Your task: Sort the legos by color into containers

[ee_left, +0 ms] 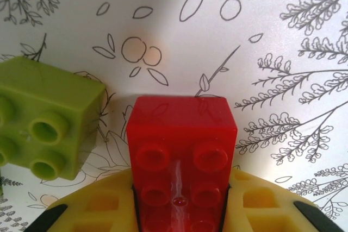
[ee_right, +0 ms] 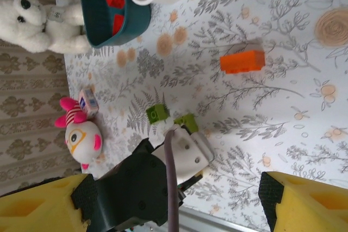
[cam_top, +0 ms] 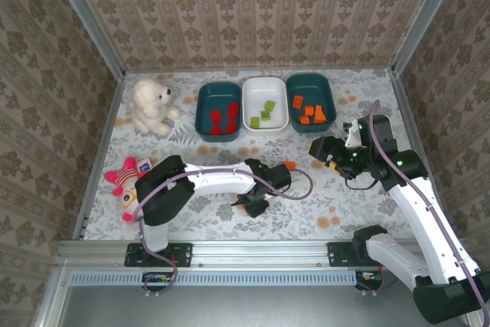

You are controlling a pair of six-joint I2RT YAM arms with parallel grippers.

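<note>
From above, the sorting is looking well along. Red bricks are sitting in the left teal tub [cam_top: 201,112], green ones in the white tub [cam_top: 264,89] and orange ones in the right teal tub [cam_top: 310,86]. An orange brick [cam_top: 289,165] is lying loose on the table. My left claw [cam_top: 253,203] is reaching down at the middle, its own bulk hiding the grip. My right claw [cam_top: 325,149] is hanging near the orange brick.

Through my left wrist, I am pinching a red brick [ee_left: 182,150] between my yellow fingers [ee_left: 92,210], with a green brick [ee_left: 46,118] just beside it. I cannot tell whether the red brick is touching the table.

Through my right wrist, my right claw [ee_right: 176,188] is standing spread wide, gripping nothing. The orange brick [ee_right: 242,61], a green brick [ee_right: 157,114] and a second green brick [ee_right: 187,121] are waiting unsorted. The tubs are being cut off at the frame's edge, so I am not counting their contents.
</note>
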